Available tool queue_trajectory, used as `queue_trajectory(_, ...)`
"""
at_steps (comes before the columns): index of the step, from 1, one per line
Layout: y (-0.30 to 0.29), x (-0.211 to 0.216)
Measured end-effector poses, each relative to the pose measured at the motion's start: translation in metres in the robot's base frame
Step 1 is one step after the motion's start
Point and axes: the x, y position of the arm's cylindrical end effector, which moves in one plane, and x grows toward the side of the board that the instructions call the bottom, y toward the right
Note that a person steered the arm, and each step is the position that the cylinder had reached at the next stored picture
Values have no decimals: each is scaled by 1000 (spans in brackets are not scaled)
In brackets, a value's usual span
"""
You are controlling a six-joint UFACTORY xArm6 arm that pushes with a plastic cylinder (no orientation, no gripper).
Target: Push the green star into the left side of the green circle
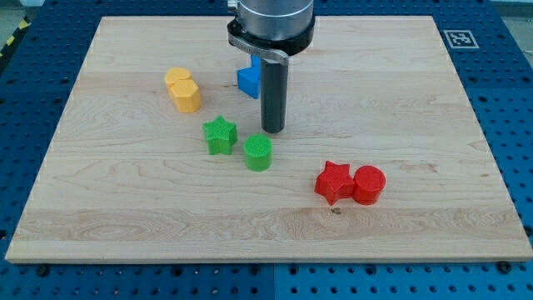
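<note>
The green star lies left of the board's middle. The green circle stands just right of it and a little lower, with a narrow gap between them. My tip rests on the board just above and slightly right of the green circle, and to the right of the green star. It touches neither block.
A blue block sits behind the rod, partly hidden by it. A yellow heart-like block lies at the upper left. A red star and a red circle touch each other at the lower right. The wooden board lies on a blue perforated table.
</note>
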Motion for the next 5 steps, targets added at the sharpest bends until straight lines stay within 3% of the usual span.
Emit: queue_trajectory(5,-109,-13)
